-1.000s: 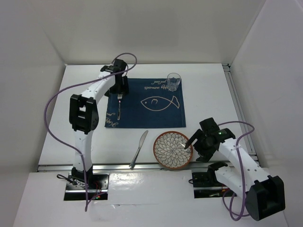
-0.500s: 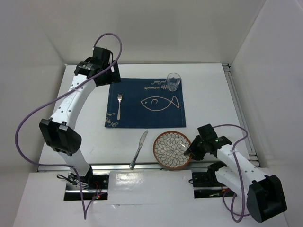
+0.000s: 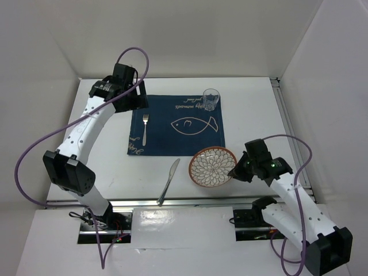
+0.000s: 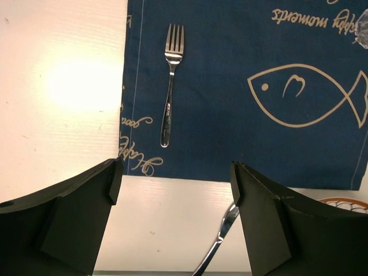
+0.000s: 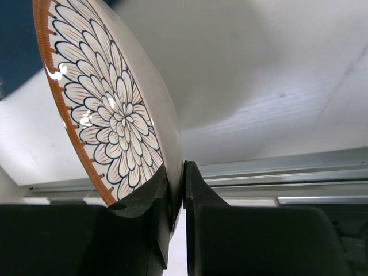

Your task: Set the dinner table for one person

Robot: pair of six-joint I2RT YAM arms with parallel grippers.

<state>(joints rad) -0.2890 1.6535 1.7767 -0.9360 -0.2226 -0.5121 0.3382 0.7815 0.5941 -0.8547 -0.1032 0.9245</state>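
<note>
Right tool (image 5: 177, 178) pinching the flower-pattern plate (image 3: 211, 167), now lifted tilted off the white table (image 3: 259, 115) at lower centre, placemat (image 3: 190, 141) next I'd guess; left tool (image 4: 175, 178) wide open, clear of fork (image 3: 145, 127).

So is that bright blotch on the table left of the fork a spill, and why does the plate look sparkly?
Left wrist view: no spill, it looks like glare, light bouncing off the table left of the fork and washing out its surface. Right wrist view: the plate carries small white glints on its glossy glaze. Top external view: evenly lit, no such hot spot.
</note>
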